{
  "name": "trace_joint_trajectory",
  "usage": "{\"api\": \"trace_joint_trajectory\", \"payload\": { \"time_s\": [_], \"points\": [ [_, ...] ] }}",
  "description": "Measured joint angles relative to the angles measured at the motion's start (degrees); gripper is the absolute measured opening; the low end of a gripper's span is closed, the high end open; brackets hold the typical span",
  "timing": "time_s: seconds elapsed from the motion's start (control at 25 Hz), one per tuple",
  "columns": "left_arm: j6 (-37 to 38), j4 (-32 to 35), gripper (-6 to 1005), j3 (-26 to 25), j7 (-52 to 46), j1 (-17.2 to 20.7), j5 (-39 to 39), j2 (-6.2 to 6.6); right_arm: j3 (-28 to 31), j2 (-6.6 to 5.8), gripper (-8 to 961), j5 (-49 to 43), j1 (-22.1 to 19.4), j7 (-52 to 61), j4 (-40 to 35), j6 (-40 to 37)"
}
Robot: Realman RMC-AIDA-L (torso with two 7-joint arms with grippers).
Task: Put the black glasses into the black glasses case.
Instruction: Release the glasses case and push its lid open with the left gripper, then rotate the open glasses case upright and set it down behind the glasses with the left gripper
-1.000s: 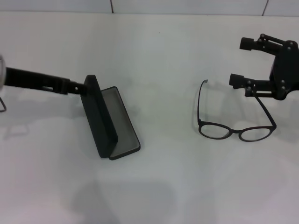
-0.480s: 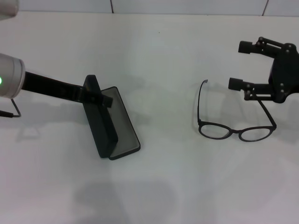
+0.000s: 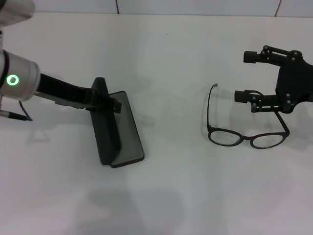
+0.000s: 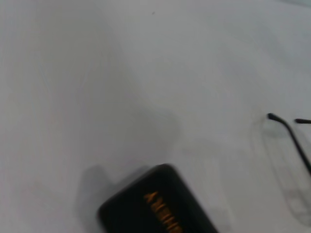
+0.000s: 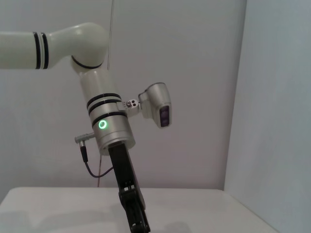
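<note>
The black glasses (image 3: 246, 128) are lying unfolded on the white table (image 3: 186, 191), lenses nearest the robot and both temple arms reaching away from it. They are sitting well apart from the black glasses case (image 3: 113, 128), off toward the robot's right, and nothing is gripping them. In the left wrist view only the tips of both temple arms are showing.

The right gripper (image 3: 249, 77) is hovering over the far ends of the temples, its fingers spread wide apart, one finger beyond the glasses and one just above the right-hand temple. That spread looks chosen to straddle the frame before coming down, though no contact is being made.

The case is standing open, its lid raised nearly upright on the hinge and its grey-lined tray lying flat toward the glasses, so the opening is facing the side the frame would arrive from. The left gripper (image 3: 108, 102) is reaching in from the side of the case away from the glasses and pressing against the upper end of the lid, turning the case slightly on the table. Whether its fingers are clamping the lid or merely resting against it, I cannot tell. The orange lettering on the lid is showing in the left wrist view.
</note>
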Motion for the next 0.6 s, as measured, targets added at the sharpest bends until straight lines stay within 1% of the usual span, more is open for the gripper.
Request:
{"api": "trace_joint_trajectory", "payload": {
  "time_s": [0.16, 0.28, 0.4, 0.52, 0.6],
  "points": [
    [-2.74, -0.53, 739, 4.27, -3.42, -1.16, 3.37, 0.0, -0.02, -0.01, 869, -0.69, 0.09, -0.94, 0.0, 1.2],
    [-4.11, 0.63, 733, 6.8, -5.09, -1.33, 4.67, 0.01, -0.16, -0.01, 869, -1.35, 0.15, -1.03, 0.0, 1.73],
    [-4.33, 1.79, 726, 7.41, -5.55, -1.36, 5.02, 0.06, -0.2, -0.01, 869, -1.6, 0.21, -0.99, -0.05, 1.68],
    [-4.34, 1.98, 720, 7.45, -5.31, -1.52, 5.06, 0.37, -0.19, -0.01, 869, -1.62, 0.02, -0.92, -0.58, 1.46],
    [-4.33, 1.92, 678, 7.47, -4.47, -1.65, 5.29, 0.49, -0.18, -0.01, 869, -1.62, -0.26, -0.89, -1.0, 1.35]
  ]
}}
